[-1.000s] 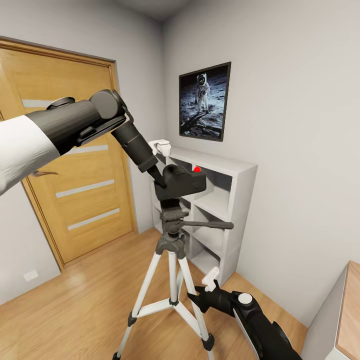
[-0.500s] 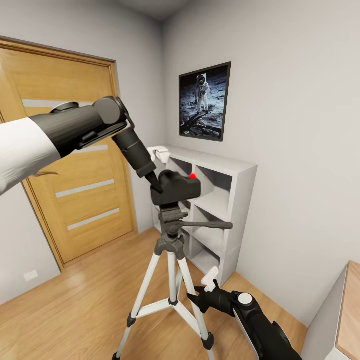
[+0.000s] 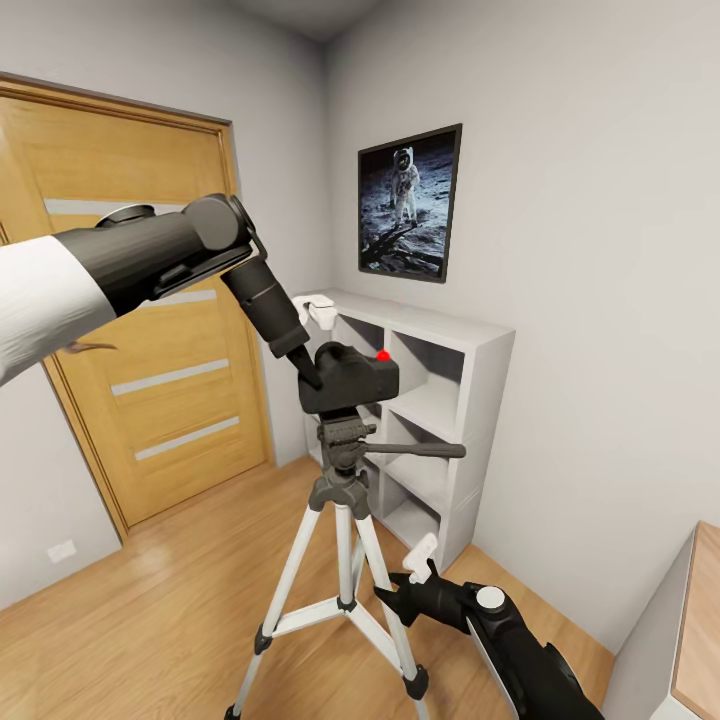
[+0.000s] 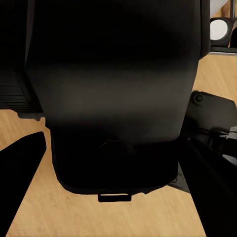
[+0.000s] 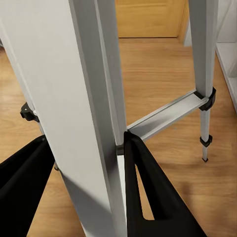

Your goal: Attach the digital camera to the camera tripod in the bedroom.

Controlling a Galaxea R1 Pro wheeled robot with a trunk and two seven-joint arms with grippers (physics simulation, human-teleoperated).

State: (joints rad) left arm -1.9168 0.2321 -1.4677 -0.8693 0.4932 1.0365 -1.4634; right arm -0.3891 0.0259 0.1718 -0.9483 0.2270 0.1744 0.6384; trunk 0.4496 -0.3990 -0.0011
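The matte-black digital camera [image 3: 350,380] with its red dot rests level on the black head of the camera tripod [image 3: 342,470], seemingly touching it. My left gripper [image 3: 322,350] is shut on the camera from the door side. In the left wrist view the camera body [image 4: 118,89] sits between the two dark fingers [image 4: 19,182]. Low down, my right gripper [image 3: 405,585] is at a silver tripod leg. In the right wrist view that leg [image 5: 84,98] runs between the black fingers [image 5: 148,197], which press it on both sides.
This is the bedroom: an oak door [image 3: 130,330] at the left and white cube shelving [image 3: 450,400] just behind the tripod. A framed astronaut picture [image 3: 408,203] hangs above it. A wood-topped cabinet [image 3: 695,630] stands at the lower right. Wood-plank floor lies around the tripod's feet.
My left arm has lowered the camera and shifted it slightly left. It has gone from tilted above the tripod head to level on it. The right arm has not moved.
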